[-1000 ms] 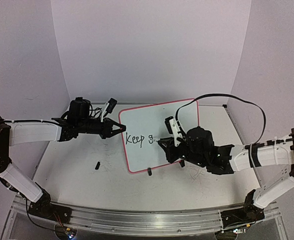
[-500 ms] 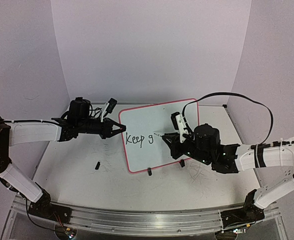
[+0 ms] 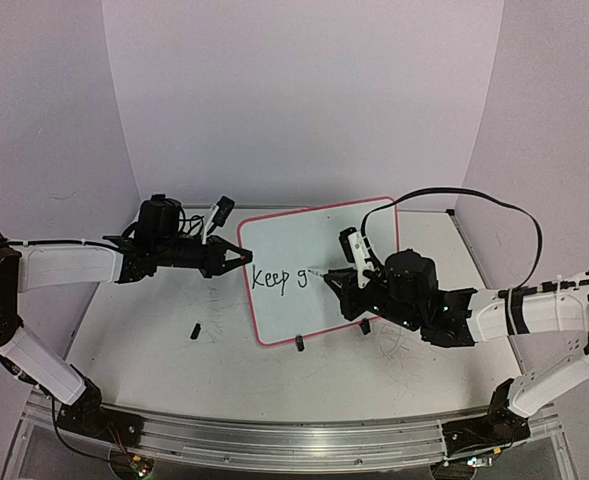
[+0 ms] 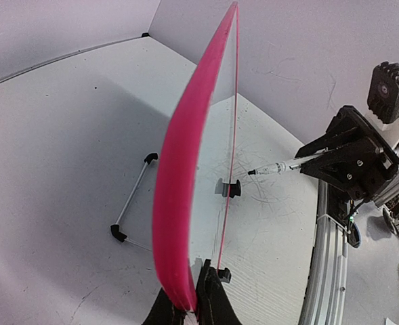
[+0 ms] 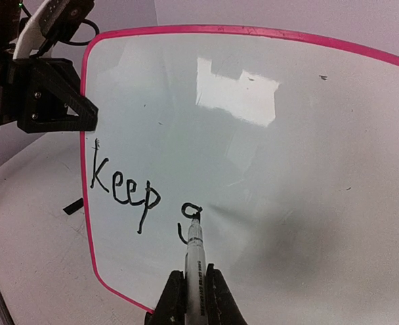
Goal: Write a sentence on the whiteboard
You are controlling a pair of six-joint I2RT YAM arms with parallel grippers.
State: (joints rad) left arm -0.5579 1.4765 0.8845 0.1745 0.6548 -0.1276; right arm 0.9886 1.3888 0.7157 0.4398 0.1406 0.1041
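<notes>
The whiteboard stands tilted on the table, white with a pink-red border. My left gripper is shut on its left edge. Black handwriting on the board reads "Keep g". My right gripper is shut on a white marker. The marker's tip is just off the board at the "g". The marker also shows in the left wrist view, pointing at the board's face.
Two black clip feet sit at the board's lower edge. A small black cap lies on the table left of the board. A thin metal rod with black ends lies behind the board. A black cable loops over the right arm.
The "g" after "Keep" has been completed. My right gripper with the marker moved a little right and up along the board. The left arm has not moved.
</notes>
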